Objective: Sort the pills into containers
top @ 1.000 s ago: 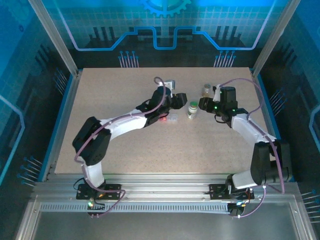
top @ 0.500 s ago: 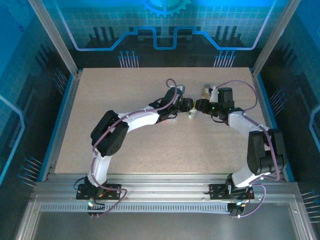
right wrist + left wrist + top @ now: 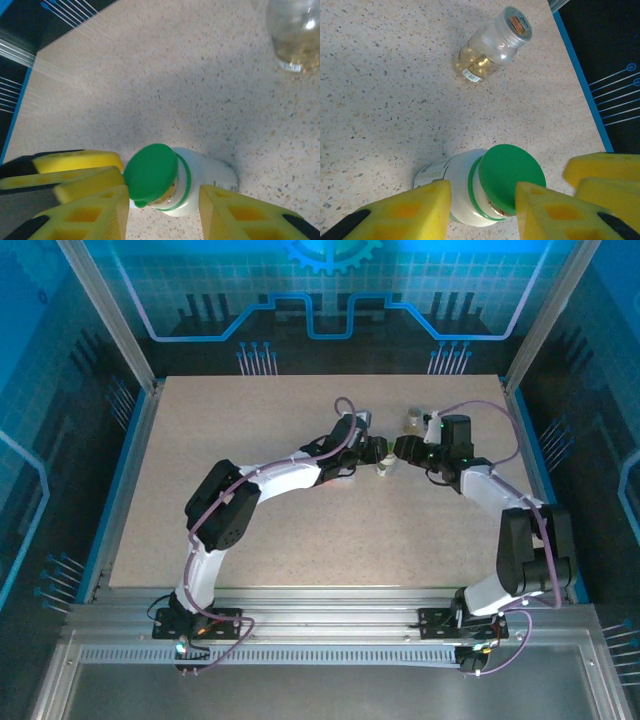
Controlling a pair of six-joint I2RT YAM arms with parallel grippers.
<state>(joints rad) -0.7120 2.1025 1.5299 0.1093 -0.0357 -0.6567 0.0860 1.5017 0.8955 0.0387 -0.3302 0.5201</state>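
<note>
1. Between left gripper (image 3: pixel 482 202) pads: white plastic bottle with round green cap (image 3: pixel 462 182).
2. Astride it, right gripper (image 3: pixel 164 200); grip cannot be told.
3. Beyond the bottle, left wrist view shows the capped top of an amber-tinted glass vial (image 3: pixel 485 52).

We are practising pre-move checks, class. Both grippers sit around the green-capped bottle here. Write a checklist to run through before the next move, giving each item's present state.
1. White bottle upright on the table: ok.
2. Left gripper straddles the bottle: ok.
3. Right gripper straddles it from the other side: ok.
4. Firm grip by either gripper: cannot tell.
5. Green cap seated square: cannot tell; it looks slightly askew.
6. Clear jar apart from both grippers: ok.
</note>
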